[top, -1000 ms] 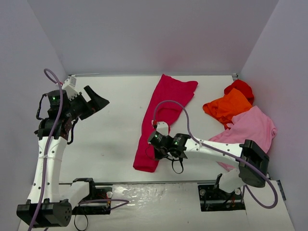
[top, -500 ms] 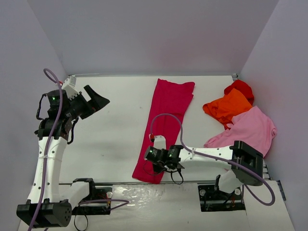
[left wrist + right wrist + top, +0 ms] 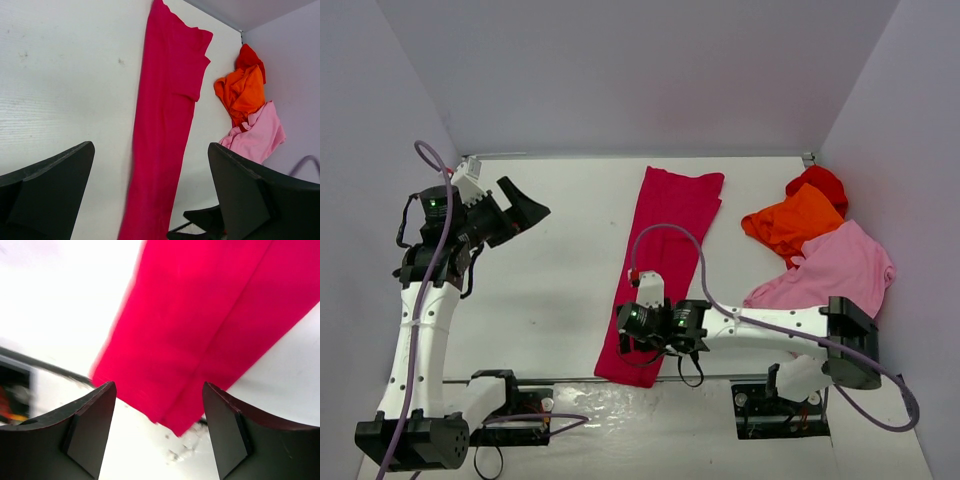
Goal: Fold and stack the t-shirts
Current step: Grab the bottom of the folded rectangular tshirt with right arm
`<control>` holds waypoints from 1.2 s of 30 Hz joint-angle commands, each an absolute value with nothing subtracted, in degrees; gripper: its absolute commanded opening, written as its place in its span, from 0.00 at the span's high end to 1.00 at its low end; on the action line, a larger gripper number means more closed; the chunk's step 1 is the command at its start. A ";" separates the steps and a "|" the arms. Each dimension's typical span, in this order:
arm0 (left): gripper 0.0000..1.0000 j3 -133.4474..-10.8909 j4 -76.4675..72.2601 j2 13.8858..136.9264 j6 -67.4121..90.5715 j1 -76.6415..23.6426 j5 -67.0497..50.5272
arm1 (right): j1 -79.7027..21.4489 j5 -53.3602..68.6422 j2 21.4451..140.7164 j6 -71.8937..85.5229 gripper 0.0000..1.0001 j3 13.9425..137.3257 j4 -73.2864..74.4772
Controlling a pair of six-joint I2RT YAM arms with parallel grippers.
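The crimson-magenta t-shirt lies flat as a long narrow folded strip running from the back of the table to its near edge, also visible in the left wrist view. My right gripper hovers open just over the strip's near end, with nothing between its jaws. My left gripper is raised over the left side of the table, open and empty, well apart from the cloth. The orange, light pink and red t-shirts lie crumpled together at the back right.
The table's near edge runs right under the strip's near end. Grey walls close in the left, back and right sides. The right arm's cable loops above the crimson strip. Bare white tabletop lies between the left arm and the strip.
The right gripper pulled the crimson shirt's near end toward the table's near edge, straightening the strip, then opened and let it go. The left arm barely moved.
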State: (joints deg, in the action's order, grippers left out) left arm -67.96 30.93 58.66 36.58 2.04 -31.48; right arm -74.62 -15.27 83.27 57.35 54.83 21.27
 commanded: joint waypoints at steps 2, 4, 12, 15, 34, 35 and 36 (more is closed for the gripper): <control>0.03 -70.68 27.00 60.88 34.25 1.69 -34.48 | -64.77 -19.86 74.37 52.09 0.32 59.06 25.68; 0.03 -68.35 26.68 62.46 34.15 1.13 -36.12 | -62.77 -17.77 73.48 52.85 0.33 56.14 25.75; 0.03 -60.17 31.37 66.01 30.89 -7.61 -33.57 | -69.95 -8.53 68.45 68.60 0.37 41.25 21.83; 0.03 -59.92 31.72 67.69 30.00 -10.69 -32.31 | -72.10 -6.85 62.66 74.68 0.37 36.82 19.24; 0.03 -85.50 27.07 103.23 23.81 -34.02 -31.93 | -75.59 -3.38 68.18 78.75 0.38 27.26 1.37; 0.03 -87.14 27.39 104.88 23.30 -34.53 -31.69 | -75.80 -5.14 68.61 78.54 0.39 28.36 3.11; 0.03 -88.91 27.93 106.02 22.72 -34.94 -31.19 | -75.89 -7.48 68.57 78.45 0.42 29.54 4.65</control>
State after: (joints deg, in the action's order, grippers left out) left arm -81.03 29.09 103.90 26.02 -32.06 -31.99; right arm -74.83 -1.97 66.85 79.83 24.56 3.05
